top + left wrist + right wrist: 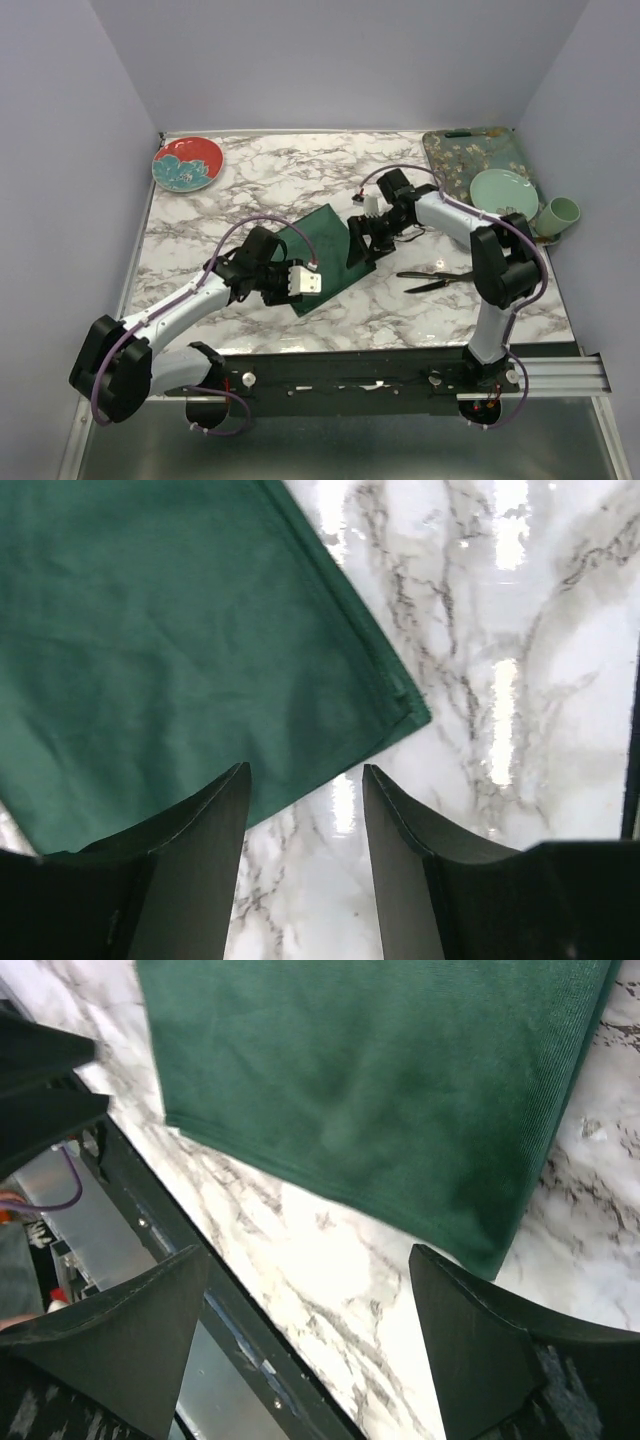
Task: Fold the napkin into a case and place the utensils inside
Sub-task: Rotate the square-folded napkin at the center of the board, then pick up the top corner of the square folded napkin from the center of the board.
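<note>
Left claw point(305, 770) parted, empty, at the napkin point(328, 245) edge near a corner. Right claw point(310, 1252) wide, empty, above another edge. Napkin lies mid-desk point(300, 170); utensils point(432, 280) apart on its right, seemingly crossed.

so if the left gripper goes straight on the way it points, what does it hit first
Probably the napkin: its near edge lies just ahead of the open left gripper. Bare table shows inside its gap, so if the tilt is steep it may touch that first; depth is unclear.
</note>
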You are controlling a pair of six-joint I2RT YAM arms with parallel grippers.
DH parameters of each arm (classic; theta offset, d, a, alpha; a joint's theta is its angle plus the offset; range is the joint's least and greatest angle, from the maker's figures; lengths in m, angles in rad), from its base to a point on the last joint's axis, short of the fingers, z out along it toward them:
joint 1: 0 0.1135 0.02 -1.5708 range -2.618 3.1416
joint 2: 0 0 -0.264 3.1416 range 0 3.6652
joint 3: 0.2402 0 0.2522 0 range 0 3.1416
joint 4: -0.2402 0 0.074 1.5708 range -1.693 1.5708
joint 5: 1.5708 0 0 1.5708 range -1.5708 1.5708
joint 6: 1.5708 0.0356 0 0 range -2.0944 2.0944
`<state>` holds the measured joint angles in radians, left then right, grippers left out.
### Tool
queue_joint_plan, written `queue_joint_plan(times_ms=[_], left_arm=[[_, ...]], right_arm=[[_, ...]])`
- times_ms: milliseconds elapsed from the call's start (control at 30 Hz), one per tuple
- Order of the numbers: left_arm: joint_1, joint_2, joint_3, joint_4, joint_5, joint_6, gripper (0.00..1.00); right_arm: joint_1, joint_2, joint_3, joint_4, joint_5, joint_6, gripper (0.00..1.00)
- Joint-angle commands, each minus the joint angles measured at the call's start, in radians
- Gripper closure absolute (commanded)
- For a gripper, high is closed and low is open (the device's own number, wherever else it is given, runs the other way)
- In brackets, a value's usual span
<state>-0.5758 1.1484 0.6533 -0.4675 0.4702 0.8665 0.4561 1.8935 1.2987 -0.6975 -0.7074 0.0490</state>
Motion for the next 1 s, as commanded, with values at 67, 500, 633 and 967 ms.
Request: queue_joint_plan(times_ms=[67, 500, 633, 967], left_arm=[[-0.082, -0.010, -0.069, -0.014, 0.021, 0.101, 0.44], [-0.179, 0.013, -0.152, 0.124, -0.050, 0.089, 0.45], [-0.180, 0.024, -0.147, 0.150, -0.062, 0.092, 0.47], [-0.180, 0.074, -0.136, 0.190, -0.064, 0.109, 0.58]], right_arm=[[-0.011, -0.086, 0.047, -0.097, 0.031, -0.081, 0.09], [-0.043, -0.086, 0.007, -0.102, 0.023, -0.081, 0.08], [-0.045, -0.094, 0.007, -0.103, 0.023, -0.080, 0.08], [-0.056, -0.111, -0.004, -0.109, 0.036, -0.074, 0.08]])
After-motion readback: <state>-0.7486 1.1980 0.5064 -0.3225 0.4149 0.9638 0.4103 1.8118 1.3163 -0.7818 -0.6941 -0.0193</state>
